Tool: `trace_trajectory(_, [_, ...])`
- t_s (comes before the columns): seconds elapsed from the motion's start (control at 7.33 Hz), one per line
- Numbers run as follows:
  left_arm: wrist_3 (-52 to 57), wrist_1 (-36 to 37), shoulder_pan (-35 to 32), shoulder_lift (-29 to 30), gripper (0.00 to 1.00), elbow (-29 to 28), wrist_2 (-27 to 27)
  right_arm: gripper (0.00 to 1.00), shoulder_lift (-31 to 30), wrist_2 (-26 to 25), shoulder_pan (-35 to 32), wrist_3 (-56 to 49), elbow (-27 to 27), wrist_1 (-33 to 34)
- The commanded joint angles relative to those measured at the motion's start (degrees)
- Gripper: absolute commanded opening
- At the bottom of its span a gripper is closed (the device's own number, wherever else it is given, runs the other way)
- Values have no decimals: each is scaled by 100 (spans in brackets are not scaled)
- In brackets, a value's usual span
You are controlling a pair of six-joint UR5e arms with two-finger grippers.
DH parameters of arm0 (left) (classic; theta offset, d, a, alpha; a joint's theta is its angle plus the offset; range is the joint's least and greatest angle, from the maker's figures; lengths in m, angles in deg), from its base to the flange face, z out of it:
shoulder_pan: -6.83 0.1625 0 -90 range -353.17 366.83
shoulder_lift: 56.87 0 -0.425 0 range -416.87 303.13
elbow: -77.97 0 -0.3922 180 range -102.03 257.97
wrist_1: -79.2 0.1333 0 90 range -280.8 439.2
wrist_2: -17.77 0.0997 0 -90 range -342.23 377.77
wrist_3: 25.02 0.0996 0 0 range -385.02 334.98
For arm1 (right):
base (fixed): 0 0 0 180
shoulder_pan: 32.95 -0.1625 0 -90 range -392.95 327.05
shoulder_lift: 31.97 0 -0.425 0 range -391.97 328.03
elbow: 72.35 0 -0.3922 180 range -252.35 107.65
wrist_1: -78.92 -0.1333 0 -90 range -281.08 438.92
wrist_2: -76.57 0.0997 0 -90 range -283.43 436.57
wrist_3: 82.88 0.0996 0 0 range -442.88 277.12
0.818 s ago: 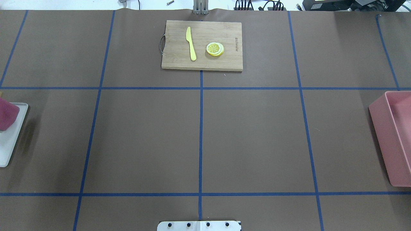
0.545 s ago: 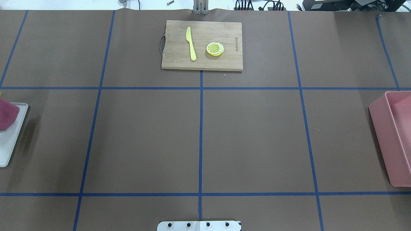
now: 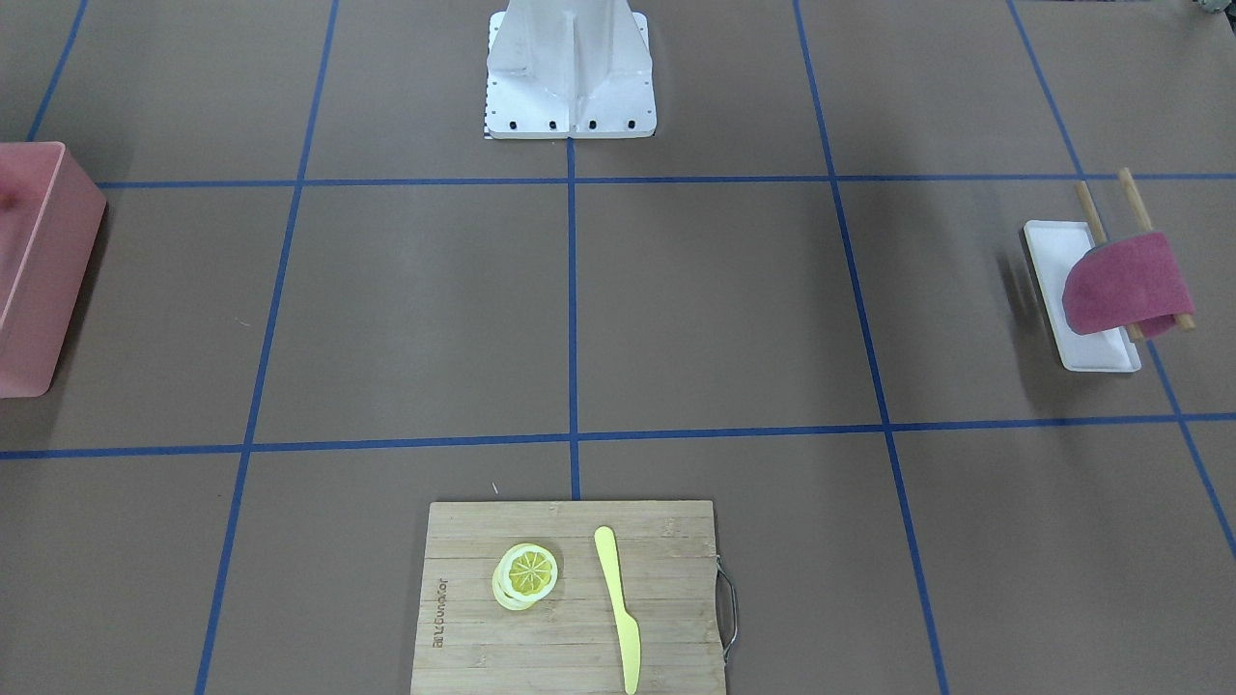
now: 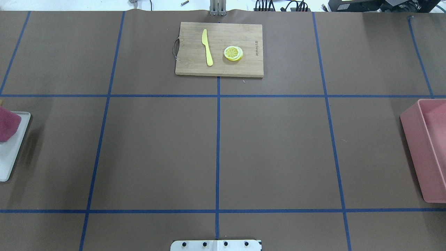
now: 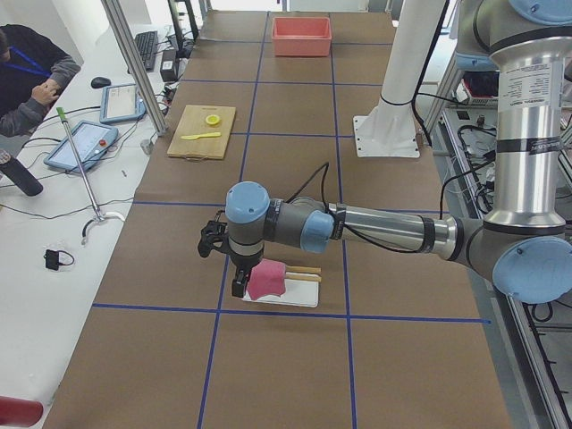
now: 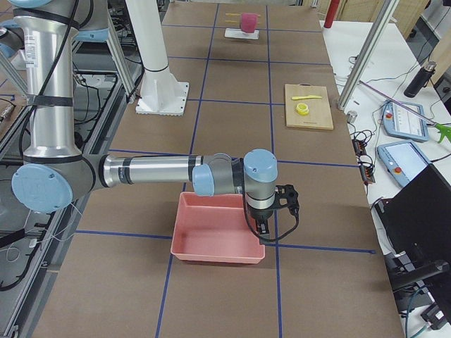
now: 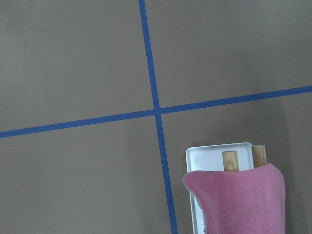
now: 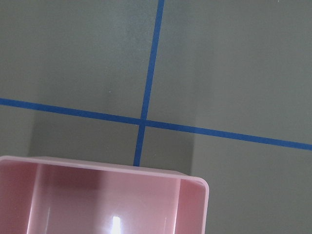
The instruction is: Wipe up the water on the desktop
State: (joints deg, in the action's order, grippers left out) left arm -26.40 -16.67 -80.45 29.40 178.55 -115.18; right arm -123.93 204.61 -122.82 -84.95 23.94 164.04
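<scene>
The desktop (image 4: 156, 150) is a matte brown surface with blue tape lines; I see no water on it. A pink cloth (image 3: 1125, 285) hangs over two wooden sticks (image 3: 1091, 208) on a white tray (image 3: 1048, 261) at the robot's far left. My left gripper (image 5: 234, 277) hangs right next to the cloth (image 5: 266, 279); it shows only in the exterior left view, so I cannot tell whether it is open or shut. The left wrist view shows the cloth (image 7: 239, 204) but no fingers. My right gripper (image 6: 265, 222) is over the far right; I cannot tell its state.
A pink bin (image 4: 427, 150) stands at the right edge, under the right wrist (image 8: 97, 195). A bamboo cutting board (image 4: 195, 66) at the far middle holds a yellow knife (image 4: 207, 48) and lemon slices (image 4: 233, 53). The robot's base (image 3: 570, 68) is at the near middle.
The visible part of the pink cloth at the overhead view's left edge has not changed. Nothing else has moved.
</scene>
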Motion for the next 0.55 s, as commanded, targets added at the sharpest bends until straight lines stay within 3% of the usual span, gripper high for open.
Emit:
trace_trajectory(0.0, [-3,-28,0,83,98,14,-12,100,55,1,-4,31,39,-161])
trace_trajectory(0.14, [-12,-46,-18,144,98,49,-21,100,21,-7,-4,31,-5,-623])
trace_trajectory(0.41, [-12,-202,-18,154,98,67,-12,100,82,37,-4,40,-364,-856])
